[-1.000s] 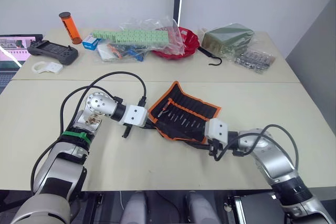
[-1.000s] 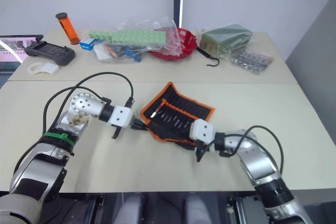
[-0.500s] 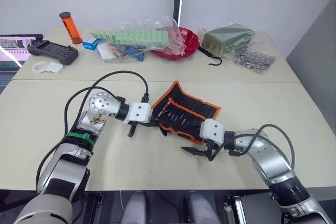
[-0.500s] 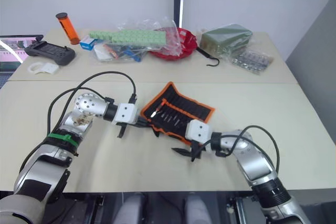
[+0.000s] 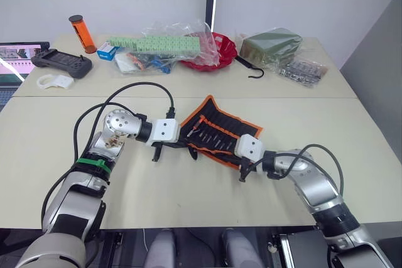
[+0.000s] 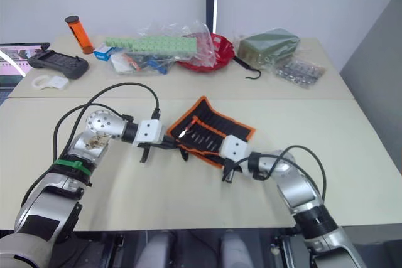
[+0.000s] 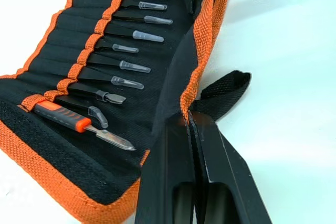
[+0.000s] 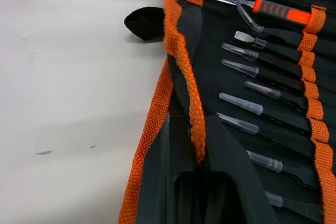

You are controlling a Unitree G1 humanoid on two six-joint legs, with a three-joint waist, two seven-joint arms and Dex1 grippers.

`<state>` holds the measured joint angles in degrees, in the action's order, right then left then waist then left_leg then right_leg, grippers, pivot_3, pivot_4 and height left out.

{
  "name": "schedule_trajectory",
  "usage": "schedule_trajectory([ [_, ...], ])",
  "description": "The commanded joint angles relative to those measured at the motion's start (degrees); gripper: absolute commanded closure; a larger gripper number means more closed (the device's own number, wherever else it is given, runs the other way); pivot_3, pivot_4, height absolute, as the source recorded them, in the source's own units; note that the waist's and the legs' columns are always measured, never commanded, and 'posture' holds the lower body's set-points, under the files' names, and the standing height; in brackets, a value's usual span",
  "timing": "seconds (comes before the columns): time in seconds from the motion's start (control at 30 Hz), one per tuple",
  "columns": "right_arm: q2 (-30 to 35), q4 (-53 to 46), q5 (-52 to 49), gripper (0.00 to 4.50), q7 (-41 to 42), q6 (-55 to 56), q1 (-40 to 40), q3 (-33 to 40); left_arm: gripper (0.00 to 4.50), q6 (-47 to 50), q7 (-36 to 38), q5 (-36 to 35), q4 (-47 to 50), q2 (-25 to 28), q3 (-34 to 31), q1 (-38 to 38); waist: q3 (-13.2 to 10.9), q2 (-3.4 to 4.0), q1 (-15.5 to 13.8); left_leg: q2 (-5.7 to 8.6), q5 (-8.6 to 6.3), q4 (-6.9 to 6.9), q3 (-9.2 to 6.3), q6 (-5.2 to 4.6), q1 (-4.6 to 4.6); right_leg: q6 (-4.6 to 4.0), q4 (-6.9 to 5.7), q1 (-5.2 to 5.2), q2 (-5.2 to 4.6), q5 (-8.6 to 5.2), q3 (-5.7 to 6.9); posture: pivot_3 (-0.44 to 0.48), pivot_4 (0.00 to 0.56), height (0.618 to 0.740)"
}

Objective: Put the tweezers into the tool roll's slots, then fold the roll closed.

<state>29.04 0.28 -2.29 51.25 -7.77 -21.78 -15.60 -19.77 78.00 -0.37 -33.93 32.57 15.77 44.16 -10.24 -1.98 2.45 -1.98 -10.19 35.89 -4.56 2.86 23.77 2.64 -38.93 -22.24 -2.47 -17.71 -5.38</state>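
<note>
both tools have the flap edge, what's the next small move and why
Probably lift the flap and swing it over the tweezers. They already sit in the slots, and the left tool and right tool both pinch its orange edge.

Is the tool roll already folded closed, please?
No, the tool roll lies open on the table, its tweezers showing in their slots.

orange canister [image 5: 83, 33] upright, far left corner | black controller [image 5: 63, 62] beside laptop [image 5: 14, 61] at left edge | white tape holder [image 5: 55, 81] near controller | green blocks in clear plastic [image 5: 157, 44] | red bowl [image 5: 219, 51] | olive-green bag [image 5: 273, 46] | black hook [image 5: 252, 69]
</note>
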Motion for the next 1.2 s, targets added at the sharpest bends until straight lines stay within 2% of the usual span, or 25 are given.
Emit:
schedule_trajectory([
  [0.03,-1.43,4.73,1.91,4.46,-1.05,5.22,-4.09,-0.32,4.50,1.35,-0.83,-1.17,3.74,2.35,-2.18,-1.79,0.00,0.00,0.34,0.00,0.00,0.00,0.00,0.00,0.00,0.00,-0.01,0.00,0.00,0.00,0.00,0.000,0.150,0.740],
  [0.23,-2.89,11.87,2.80,4.46,-0.16,11.92,-8.64,-0.74,4.50,8.85,0.67,-4.72,13.36,6.05,-4.11,-7.83,-0.02,0.03,0.37,-0.02,-0.01,-0.03,-0.01,-0.01,-0.04,-0.01,-0.08,-0.02,0.00,0.01,0.00,0.000,0.150,0.740],
  [0.33,-2.81,13.13,2.25,4.46,0.64,14.22,-9.15,-0.32,4.50,16.66,3.53,-9.48,21.56,7.95,-4.43,-11.80,-0.03,0.05,0.26,-0.01,-0.02,-0.03,0.00,-0.03,-0.02,-0.02,-0.08,-0.02,-0.01,0.01,-0.01,0.000,0.150,0.740],
  [0.57,-1.32,7.43,-2.04,4.46,6.55,15.02,-5.77,0.04,4.50,27.46,3.12,-14.21,31.55,9.31,-4.90,-16.10,-0.04,0.06,0.02,-0.02,-0.03,-0.02,-0.02,-0.04,-0.02,-0.01,-0.07,-0.01,0.00,0.01,0.00,0.000,0.150,0.740],
  [0.83,1.79,-1.89,-4.95,4.46,8.71,8.38,0.94,0.33,4.50,26.57,2.18,-12.27,30.08,11.24,-5.16,-16.32,-0.04,0.07,0.06,-0.02,-0.03,-0.02,0.00,-0.04,-0.03,-0.01,-0.06,-0.01,0.00,0.00,-0.01,0.000,0.150,0.740],
  [1.2,3.12,-6.32,-7.66,4.46,10.40,2.18,2.52,1.42,4.50,26.02,2.39,-12.90,29.51,13.68,-5.82,-17.16,-0.05,0.08,-0.11,-0.02,-0.03,0.00,0.00,-0.04,-0.02,-0.01,-0.03,0.00,0.00,0.00,-0.01,0.000,0.150,0.740],
])
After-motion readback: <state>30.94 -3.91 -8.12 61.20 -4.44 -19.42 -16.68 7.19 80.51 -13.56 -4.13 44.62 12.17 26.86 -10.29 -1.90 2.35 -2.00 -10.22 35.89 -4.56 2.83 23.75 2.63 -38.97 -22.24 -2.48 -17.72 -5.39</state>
